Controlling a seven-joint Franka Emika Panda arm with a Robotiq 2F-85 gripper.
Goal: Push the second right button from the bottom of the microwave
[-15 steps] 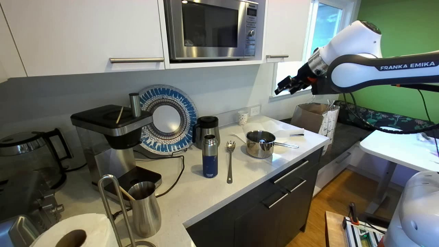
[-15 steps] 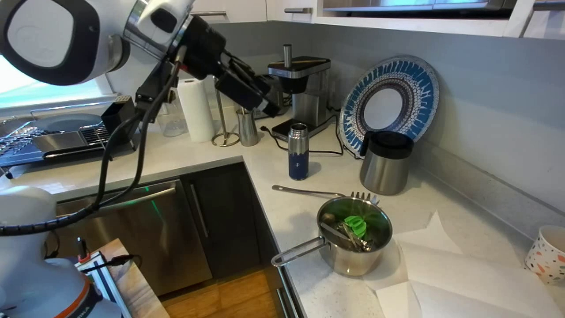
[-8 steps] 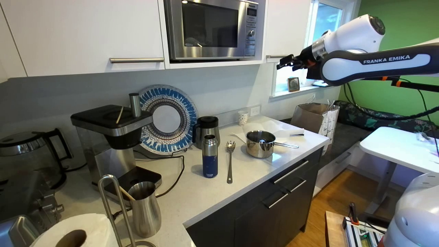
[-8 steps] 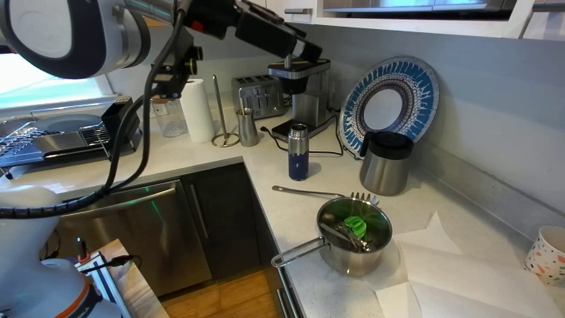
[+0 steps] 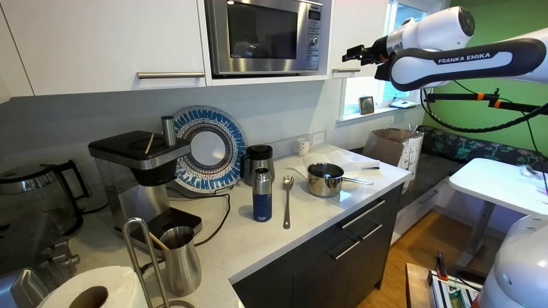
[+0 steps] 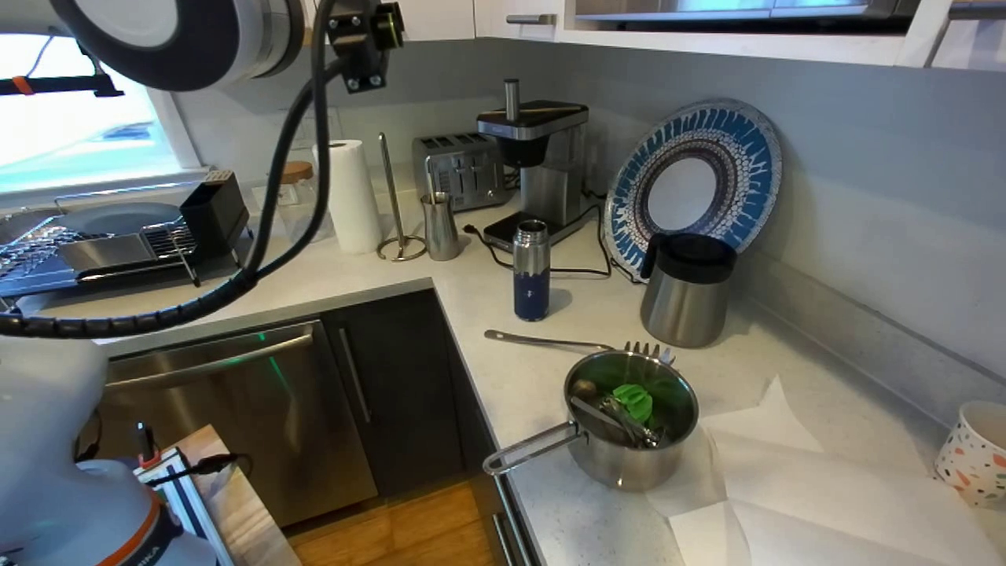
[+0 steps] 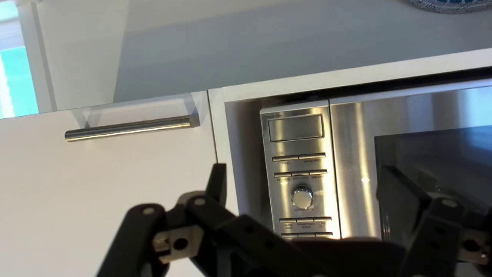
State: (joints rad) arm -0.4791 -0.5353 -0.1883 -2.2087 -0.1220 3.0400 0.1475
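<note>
While facing the microwave, upside down in the wrist view, holds the gripper before it with widely parted fingers. Frames between them the control strip with its round knob and rows of small buttons, partly hidden by the gripper at the lower edge. Covers part of a white cabinet door with one finger, part of the dark door window with the other.

In an exterior view, holds the arm outstretched from the right, with the gripper beside the microwave on its shelf but apart from it, well above the counter.

In an exterior view, shows a black cable looped at the left, the microwave's lower edge at the top, and a green tool in a steel pan.
</note>
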